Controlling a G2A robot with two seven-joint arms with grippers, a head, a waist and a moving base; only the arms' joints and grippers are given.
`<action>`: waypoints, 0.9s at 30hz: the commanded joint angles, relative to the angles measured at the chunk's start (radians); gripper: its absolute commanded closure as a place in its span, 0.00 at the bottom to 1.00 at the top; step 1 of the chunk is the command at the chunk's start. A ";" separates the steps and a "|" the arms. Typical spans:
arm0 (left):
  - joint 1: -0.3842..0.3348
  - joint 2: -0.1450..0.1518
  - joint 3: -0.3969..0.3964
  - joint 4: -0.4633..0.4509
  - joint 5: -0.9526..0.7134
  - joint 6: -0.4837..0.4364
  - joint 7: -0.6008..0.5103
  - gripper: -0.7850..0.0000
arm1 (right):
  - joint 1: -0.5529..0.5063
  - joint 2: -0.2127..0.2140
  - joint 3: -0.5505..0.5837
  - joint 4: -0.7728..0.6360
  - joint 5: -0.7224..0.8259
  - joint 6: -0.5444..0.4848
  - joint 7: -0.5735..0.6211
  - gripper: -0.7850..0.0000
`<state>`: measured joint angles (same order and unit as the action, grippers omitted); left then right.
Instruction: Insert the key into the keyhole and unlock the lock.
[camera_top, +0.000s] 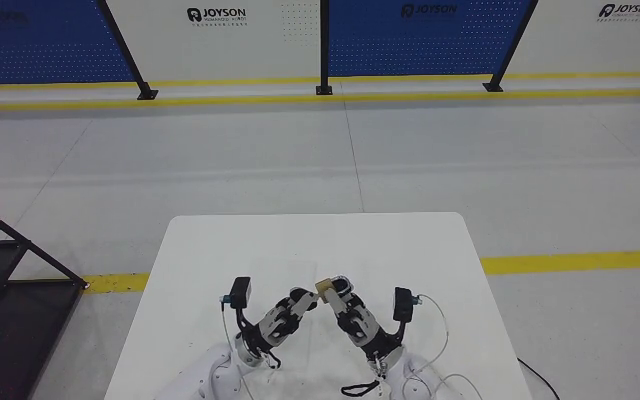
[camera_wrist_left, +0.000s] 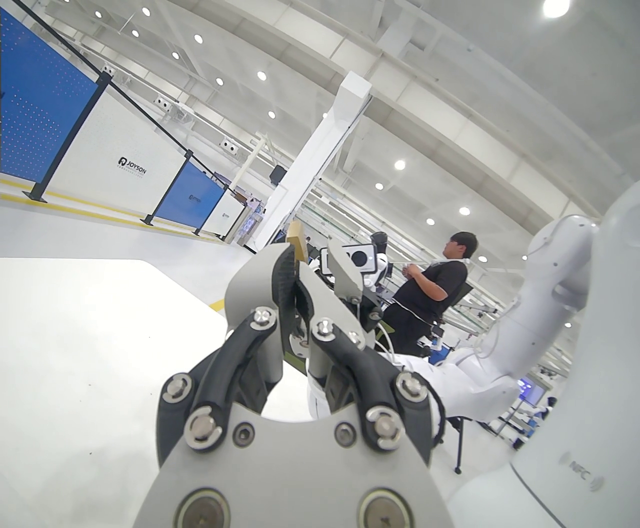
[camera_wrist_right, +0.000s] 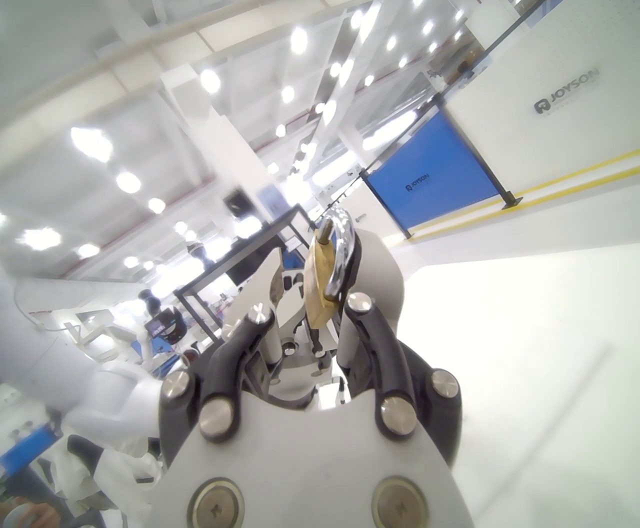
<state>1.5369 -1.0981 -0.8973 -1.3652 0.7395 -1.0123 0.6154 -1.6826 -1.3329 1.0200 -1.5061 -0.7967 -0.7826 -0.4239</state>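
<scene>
The right gripper (camera_wrist_right: 320, 262) clamped the padlock (camera_wrist_right: 317, 286); the left gripper (camera_wrist_left: 295, 274) sat pinched shut, contents hidden. Best practice was axial alignment before turning.

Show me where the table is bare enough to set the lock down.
Bare: the far half of the table, corner to corner, and a strip along each side edge. Crowded: the near middle, where the left pincer and the right pincer, holding the lock, meet.
</scene>
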 joint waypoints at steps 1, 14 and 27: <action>0.001 0.001 0.000 0.000 0.000 0.000 0.002 1.00 | -0.003 0.002 0.006 -0.001 0.002 0.002 0.008 0.73; -0.002 0.003 0.006 0.004 0.004 0.000 0.010 0.93 | -0.006 0.009 0.015 -0.010 0.024 0.014 0.055 1.00; 0.000 0.006 0.010 0.006 0.006 0.000 0.010 0.70 | -0.009 0.013 0.021 -0.016 0.047 0.009 0.055 1.00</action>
<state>1.5375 -1.0924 -0.8887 -1.3598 0.7453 -1.0123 0.6271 -1.6920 -1.3202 1.0419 -1.5214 -0.7507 -0.7721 -0.3697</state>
